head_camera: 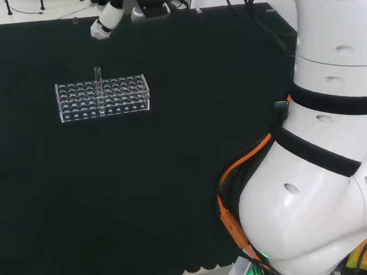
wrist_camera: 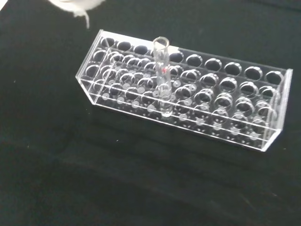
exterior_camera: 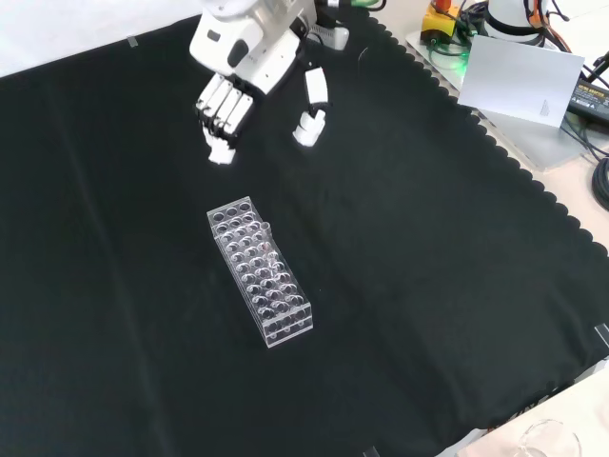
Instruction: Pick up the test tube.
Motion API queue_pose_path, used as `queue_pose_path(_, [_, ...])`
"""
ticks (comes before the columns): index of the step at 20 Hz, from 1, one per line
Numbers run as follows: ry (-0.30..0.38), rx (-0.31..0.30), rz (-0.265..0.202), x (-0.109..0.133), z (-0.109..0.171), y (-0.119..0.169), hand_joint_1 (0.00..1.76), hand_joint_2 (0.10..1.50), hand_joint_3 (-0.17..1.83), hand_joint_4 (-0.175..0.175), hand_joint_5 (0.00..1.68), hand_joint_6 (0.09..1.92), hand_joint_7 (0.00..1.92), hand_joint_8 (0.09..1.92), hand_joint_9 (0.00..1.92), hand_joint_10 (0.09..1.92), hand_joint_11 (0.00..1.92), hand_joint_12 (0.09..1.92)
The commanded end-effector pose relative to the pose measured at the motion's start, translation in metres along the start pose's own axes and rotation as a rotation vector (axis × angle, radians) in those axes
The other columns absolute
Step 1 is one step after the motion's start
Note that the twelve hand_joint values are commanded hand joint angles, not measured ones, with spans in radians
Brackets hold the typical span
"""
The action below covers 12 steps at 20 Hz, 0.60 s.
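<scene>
A clear test tube (head_camera: 98,84) stands upright in a clear plastic rack (head_camera: 130,96) with many holes, left of middle on the black cloth in the head view. In the wrist view the test tube (wrist_camera: 162,75) is close, standing in a near row of the rack (wrist_camera: 235,101) with a small red mark on its side. My hand (head_camera: 106,20) hovers beyond the rack, apart from it. In the front view the hand (exterior_camera: 243,52) hangs above the rack (exterior_camera: 260,271), fingers (exterior_camera: 222,109) fairly straight and thumb (exterior_camera: 312,103) spread, holding nothing.
The arm's white links (head_camera: 321,153) take up the right of the head view. A grey flat box (exterior_camera: 519,86) and cables lie off the cloth at the front view's upper right. A glass rim (exterior_camera: 550,441) shows past the cloth's scalloped edge at lower right.
</scene>
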<state>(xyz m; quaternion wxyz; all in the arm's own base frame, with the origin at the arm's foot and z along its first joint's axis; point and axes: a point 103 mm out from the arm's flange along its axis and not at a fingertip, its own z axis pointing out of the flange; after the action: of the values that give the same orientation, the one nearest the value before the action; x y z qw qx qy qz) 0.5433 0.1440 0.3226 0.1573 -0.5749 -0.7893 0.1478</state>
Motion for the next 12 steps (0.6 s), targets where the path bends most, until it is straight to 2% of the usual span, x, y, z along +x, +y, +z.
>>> queue_pose_path(1, [-0.01, 0.048, -0.016, 0.015, 0.028, 0.036, 0.79, 0.7, 0.6, -0.068, 0.2, 0.09, 0.13, 0.84, 0.05, 1.0, 0.0, 1.33])
queue_pose_path(10, [-0.064, 0.131, 0.014, 0.01, 0.063, 0.079, 0.81, 0.7, 0.62, -0.076, 0.23, 0.09, 0.18, 0.86, 0.1, 1.0, 0.0, 1.39])
queue_pose_path(12, [-0.072, 0.149, 0.008, -0.011, 0.077, 0.081, 0.82, 0.7, 0.62, -0.077, 0.24, 0.09, 0.2, 0.86, 0.12, 1.0, 0.0, 1.4])
